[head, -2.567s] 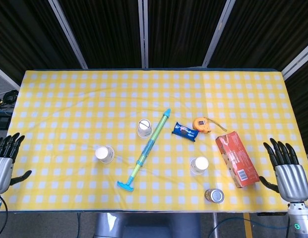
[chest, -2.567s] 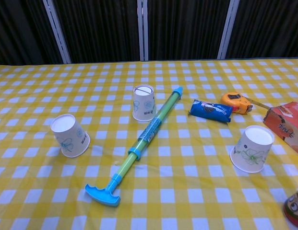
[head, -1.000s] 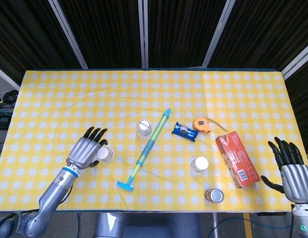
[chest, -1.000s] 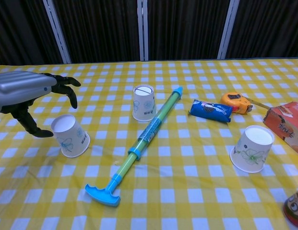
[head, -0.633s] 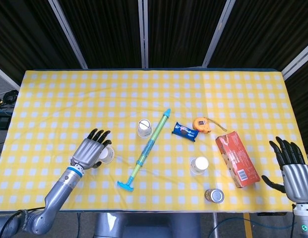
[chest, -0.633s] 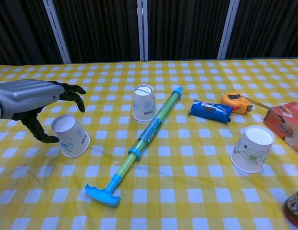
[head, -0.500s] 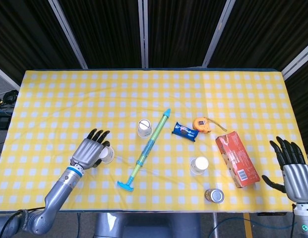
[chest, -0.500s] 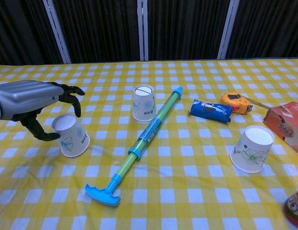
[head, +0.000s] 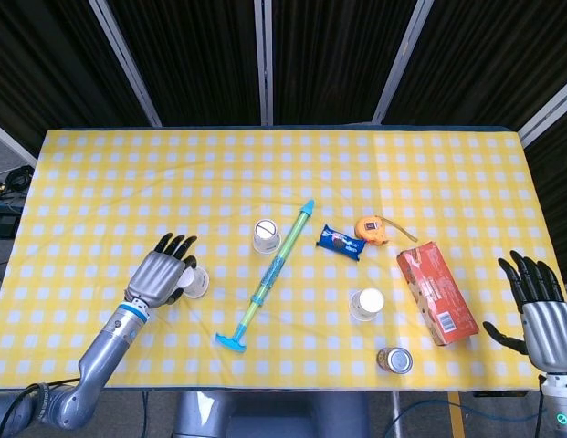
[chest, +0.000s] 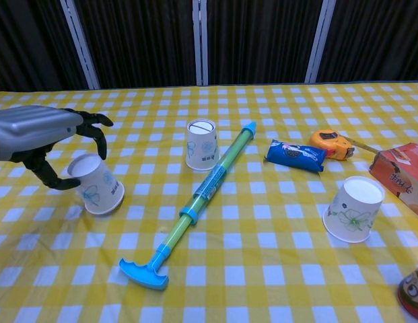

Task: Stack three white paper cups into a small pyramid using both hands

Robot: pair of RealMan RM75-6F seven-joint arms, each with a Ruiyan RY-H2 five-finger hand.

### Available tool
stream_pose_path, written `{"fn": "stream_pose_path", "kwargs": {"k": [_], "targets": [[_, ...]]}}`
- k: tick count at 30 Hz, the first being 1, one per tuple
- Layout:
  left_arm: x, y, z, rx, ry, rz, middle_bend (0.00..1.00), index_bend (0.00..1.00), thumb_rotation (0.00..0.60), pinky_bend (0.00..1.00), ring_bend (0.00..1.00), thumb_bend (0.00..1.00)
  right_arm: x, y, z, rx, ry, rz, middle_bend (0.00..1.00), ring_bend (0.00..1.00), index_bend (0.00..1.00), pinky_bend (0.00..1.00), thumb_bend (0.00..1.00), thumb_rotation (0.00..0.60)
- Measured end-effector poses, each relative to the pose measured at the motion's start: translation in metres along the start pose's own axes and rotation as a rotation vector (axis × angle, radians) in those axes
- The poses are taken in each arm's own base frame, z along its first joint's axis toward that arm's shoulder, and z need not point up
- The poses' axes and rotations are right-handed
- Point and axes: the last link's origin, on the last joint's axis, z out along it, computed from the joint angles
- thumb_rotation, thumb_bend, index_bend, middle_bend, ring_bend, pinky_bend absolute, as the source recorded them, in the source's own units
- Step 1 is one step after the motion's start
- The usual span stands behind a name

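White paper, printed with small flowers: three cups stand upside down and well apart on the yellow checked counter (head: 100, 173). The left cup (chest: 97, 184) sits tilted under the left hand (chest: 44, 138), whose fingers curl round its top with the thumb at its near side; it looks gripped and partly lifted, though I cannot be sure the hold is firm. The middle cup (chest: 202, 144) stands beside the tip of a blue-green water pump (chest: 195, 208), and the right cup (chest: 355, 209) stands near a red box (head: 436, 292). The first pick-up seems in hand; next the left cup wants carrying toward another to form the base. The right hand (head: 541, 315) waits at the counter's edge, fingers spread, holding nothing. The pump lies between the left cup and the right cup and could be knocked. A blue snack pack (chest: 295, 155), an orange tape measure (chest: 334, 144) and a can (head: 394, 359) lie around.
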Motion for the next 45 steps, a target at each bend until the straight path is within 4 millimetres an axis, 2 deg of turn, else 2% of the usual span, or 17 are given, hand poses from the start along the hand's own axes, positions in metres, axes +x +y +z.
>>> {"fn": "stream_pose_path", "kwargs": {"k": [7,11,20,26,35,45], "targets": [[0.026,-0.004,0.006,-0.008,0.061,-0.023,0.00,0.41,0.600,0.00,0.00,0.36,0.000,0.004,0.002,-0.014,0.000,0.003,0.00,0.00,0.01,0.00,0.03,0.600],[0.040,-0.001,0.025,-0.011,0.085,-0.025,0.00,0.41,0.600,0.00,0.00,0.36,0.000,0.010,0.006,-0.042,-0.005,0.014,0.00,0.00,0.01,0.00,0.03,0.600],[0.052,0.021,0.075,-0.020,0.089,-0.045,0.00,0.41,0.600,0.00,0.00,0.36,0.000,0.023,0.013,-0.089,-0.009,0.026,0.00,0.00,0.01,0.00,0.03,0.600],[0.051,0.040,0.102,-0.032,0.059,-0.048,0.00,0.42,0.600,0.00,0.00,0.36,0.001,0.034,0.017,-0.126,-0.008,0.033,0.00,0.00,0.01,0.00,0.03,0.600],[0.041,0.061,0.131,-0.031,0.040,-0.041,0.00,0.42,0.600,0.00,0.00,0.36,0.006,0.049,0.021,-0.178,0.010,0.047,0.00,0.00,0.01,0.00,0.03,0.600],[0.036,0.060,0.137,-0.028,0.038,-0.040,0.00,0.40,0.600,0.00,0.00,0.36,0.002,0.049,0.021,-0.185,-0.003,0.036,0.00,0.00,0.01,0.00,0.03,0.600]]}}
